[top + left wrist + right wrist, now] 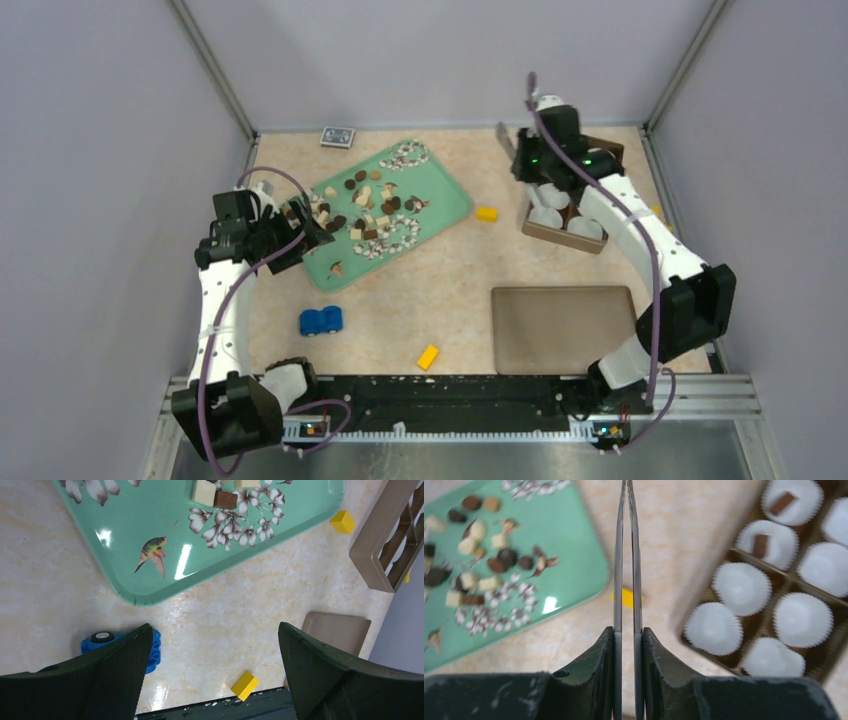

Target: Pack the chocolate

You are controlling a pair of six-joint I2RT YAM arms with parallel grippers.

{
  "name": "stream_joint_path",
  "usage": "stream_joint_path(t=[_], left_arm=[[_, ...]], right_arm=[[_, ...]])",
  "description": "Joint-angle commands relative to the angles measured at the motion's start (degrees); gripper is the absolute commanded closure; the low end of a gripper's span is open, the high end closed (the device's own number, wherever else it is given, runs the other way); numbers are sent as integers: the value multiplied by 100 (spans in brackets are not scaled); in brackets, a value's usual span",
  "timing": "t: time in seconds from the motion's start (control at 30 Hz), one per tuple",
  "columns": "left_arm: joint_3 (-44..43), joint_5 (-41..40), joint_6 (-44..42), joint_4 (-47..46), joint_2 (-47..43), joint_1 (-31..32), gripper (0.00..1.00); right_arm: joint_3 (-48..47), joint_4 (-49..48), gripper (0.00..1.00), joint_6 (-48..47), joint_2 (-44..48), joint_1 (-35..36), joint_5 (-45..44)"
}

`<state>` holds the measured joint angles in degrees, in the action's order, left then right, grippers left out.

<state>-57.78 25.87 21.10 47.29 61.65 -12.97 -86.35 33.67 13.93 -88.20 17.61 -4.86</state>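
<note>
The chocolate [365, 205] lies as many small dark, light brown and cream pieces on a green flowered tray [440, 185]. My left gripper [300, 225] hovers at the tray's left end, open and empty [215, 645]; a cream and a brown piece [215, 495] show at the top of its view. My right gripper [530, 160] is shut on metal tweezers [627, 555], whose arms run nearly together with nothing seen between them. It hangs beside a brown box [548, 233] of white paper cups. Two cups hold a brown piece [783, 502] [761, 545].
A blue toy car [321, 320] and a yellow block [428, 356] lie near the front. Another yellow block [486, 213] sits between tray and box. A flat brown lid [563, 328] lies front right. A small blue card [338, 137] rests at the back wall.
</note>
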Motion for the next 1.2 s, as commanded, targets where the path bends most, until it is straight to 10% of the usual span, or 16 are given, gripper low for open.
stream_joint_path(t=[0.0,0.33,1.17], left_arm=[[-154,-163,30,-18,-201,21,1],[-105,-484,17,43,-503,23,1],[-78,-486,-71,-17,-487,23,1]], right_arm=[[-262,24,81,-478,-378,1480,-370],[-765,24,70,-207,-1744,2674,-439],[-1610,328,60,-304,-2924,2893,-531]])
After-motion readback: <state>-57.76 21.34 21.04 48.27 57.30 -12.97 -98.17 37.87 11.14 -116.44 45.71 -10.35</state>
